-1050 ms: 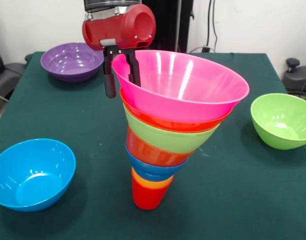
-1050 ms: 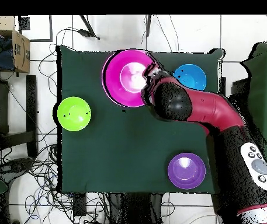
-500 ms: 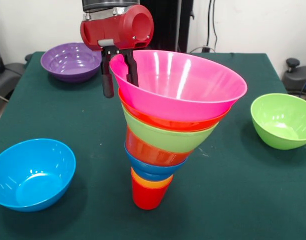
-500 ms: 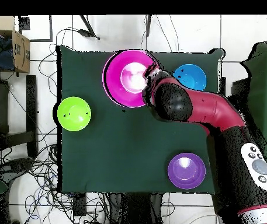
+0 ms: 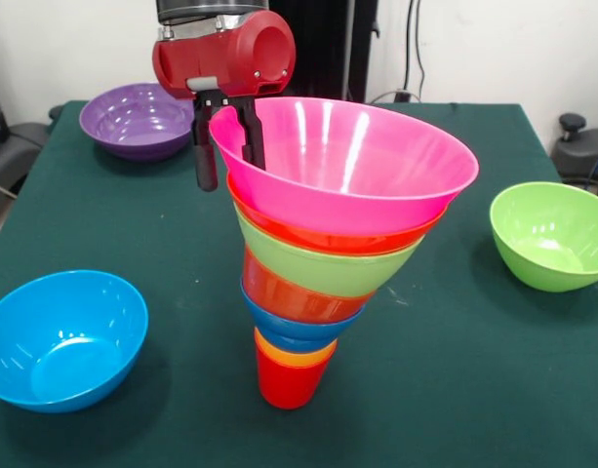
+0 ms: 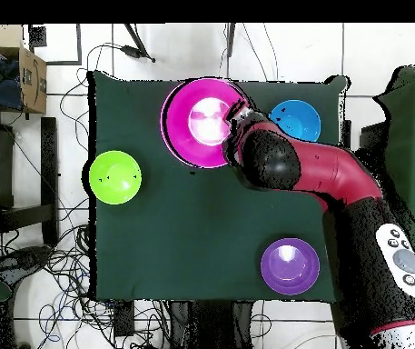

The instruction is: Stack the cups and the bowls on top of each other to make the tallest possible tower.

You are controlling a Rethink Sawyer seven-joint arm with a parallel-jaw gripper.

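The tower (image 5: 318,283) of glossy plastic cups and bowls stands near the front edge of the dark green cloth table (image 5: 474,390). At its bottom is the narrow red cup (image 5: 287,380), resting on the cloth, with the rim of the orange cup (image 5: 291,353) showing just above it. Above these come the small blue bowl (image 5: 297,327), the small orange-red bowl (image 5: 284,292), one lime green bowl (image 5: 323,265), the large orange-red bowl (image 5: 318,234) and, on top, the large pink bowl (image 5: 347,161). The stack gets wider upward and it leans a little, so the pink bowl opens toward 2 o'clock in the front view.

The black gripper (image 5: 223,136) under the red arm head (image 5: 220,57) is open around the rim of the pink bowl, at about 9 o'clock of that rim in the front view. One finger (image 5: 205,156) hangs outside the wall and the other is inside the bowl, and the rim runs between them.

Three bowls stand apart from the tower in the front view: the purple bowl (image 5: 138,119) at 10 o'clock, the light blue bowl (image 5: 59,336) at 8 o'clock and the second lime green bowl (image 5: 550,234) at 3 o'clock. All three are upright and empty.

In the overhead view the arm (image 6: 329,177) covers the 3 o'clock edge of the pink bowl.
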